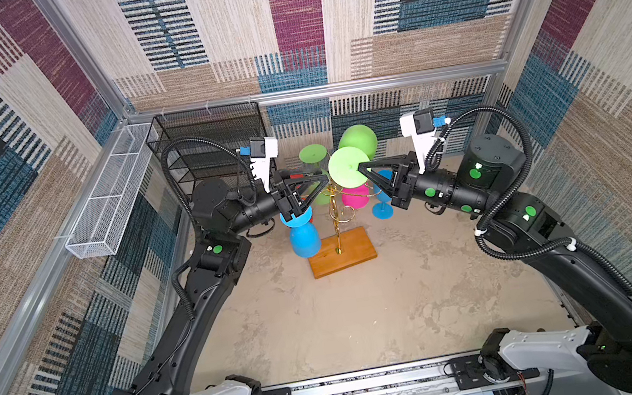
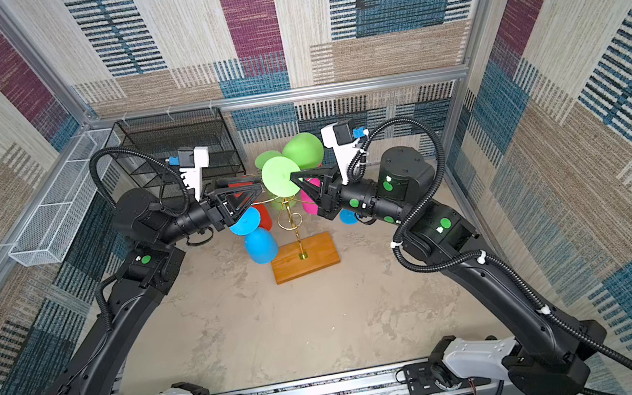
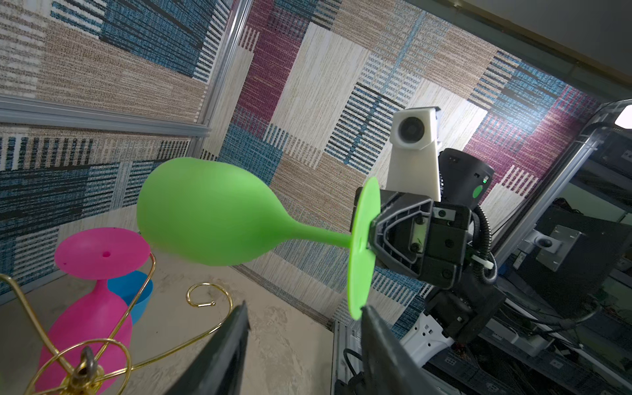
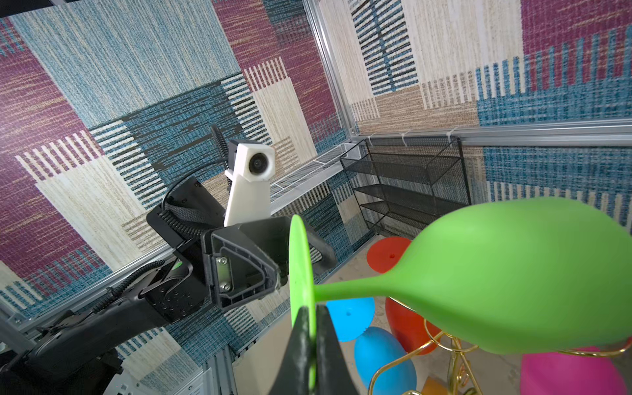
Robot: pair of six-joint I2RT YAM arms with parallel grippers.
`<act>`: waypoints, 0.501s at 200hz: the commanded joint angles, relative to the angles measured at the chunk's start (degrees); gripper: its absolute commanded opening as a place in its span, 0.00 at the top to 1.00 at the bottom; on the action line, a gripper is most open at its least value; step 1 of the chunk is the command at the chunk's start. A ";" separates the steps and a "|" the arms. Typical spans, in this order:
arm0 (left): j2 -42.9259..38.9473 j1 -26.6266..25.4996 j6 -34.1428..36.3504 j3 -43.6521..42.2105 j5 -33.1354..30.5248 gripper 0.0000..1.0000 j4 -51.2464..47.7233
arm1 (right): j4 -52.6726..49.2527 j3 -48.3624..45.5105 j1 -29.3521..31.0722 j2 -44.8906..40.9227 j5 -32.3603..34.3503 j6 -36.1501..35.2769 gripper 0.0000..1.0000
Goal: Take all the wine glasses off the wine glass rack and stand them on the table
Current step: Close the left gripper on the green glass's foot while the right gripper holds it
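Note:
The green wine glass (image 1: 359, 142) (image 2: 303, 150) lies on its side in the air above the wine glass rack (image 1: 342, 251) (image 2: 305, 256), a gold post with scroll arms on a wooden base. My right gripper (image 1: 360, 167) (image 4: 311, 307) is shut on the rim of the glass's round foot (image 3: 364, 246). My left gripper (image 1: 326, 178) (image 3: 304, 306) faces it from the other side, open. The foot's edge sits just at one fingertip (image 3: 366, 309). In the left wrist view the green wine glass (image 3: 205, 212) touches no scroll arm (image 3: 201, 294).
Several other glasses hang on or stand by the rack: blue (image 1: 305, 242), pink (image 1: 356, 197), a second green one (image 1: 312, 155), red (image 4: 407, 325). A black mesh shelf unit (image 1: 210, 146) stands at the back left, with a white wire basket (image 1: 112, 193) along the left wall.

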 commanded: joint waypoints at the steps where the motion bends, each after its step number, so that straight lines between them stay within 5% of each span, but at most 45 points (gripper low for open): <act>1: 0.17 -0.28 -2.02 0.51 0.82 0.46 4.66 | 3.34 -0.09 0.15 0.68 -2.56 1.42 1.00; 100: 1.42 -2.15 -4.78 -0.36 1.44 0.58 7.25 | 5.33 -0.97 0.52 2.58 -4.15 3.84 1.00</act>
